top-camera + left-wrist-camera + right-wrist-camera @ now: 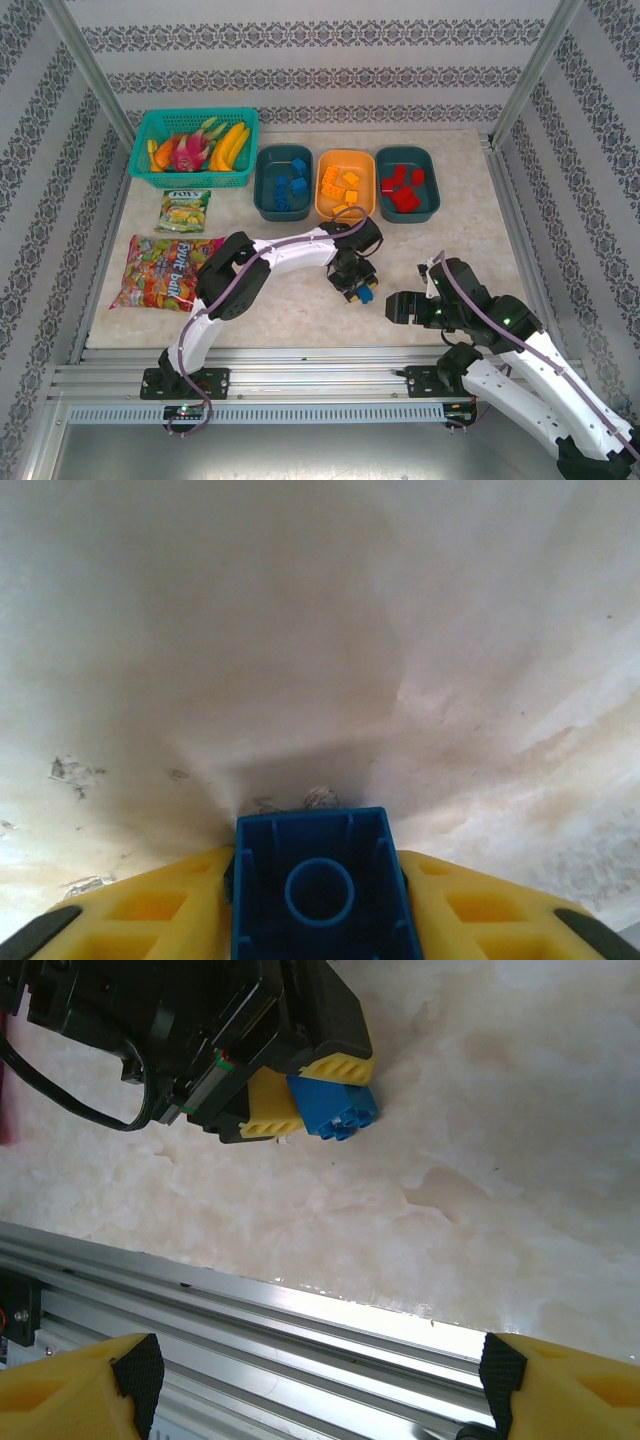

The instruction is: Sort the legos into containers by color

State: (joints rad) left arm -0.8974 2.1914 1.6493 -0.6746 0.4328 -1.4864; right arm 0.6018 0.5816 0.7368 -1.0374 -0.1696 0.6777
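My left gripper (356,288) is shut on a blue lego (365,294) low over the table's middle. From the left wrist, the brick's hollow underside (320,895) sits between the yellow fingers (160,905). The right wrist view shows that same lego (335,1107) in the left gripper (305,1095). My right gripper (400,306) stands open and empty near the front edge, its own fingertips (135,1370) wide apart. Three containers line the back. The left teal one (262,165) holds blue legos (290,185), the orange one (345,153) holds orange-yellow legos (340,182), and the right teal one (432,165) holds red legos (403,188).
A turquoise basket (195,113) of fruit stands at the back left. Two snack packets (183,211) (165,272) lie along the left side. An aluminium rail (300,1340) runs along the table's front edge, near my right gripper.
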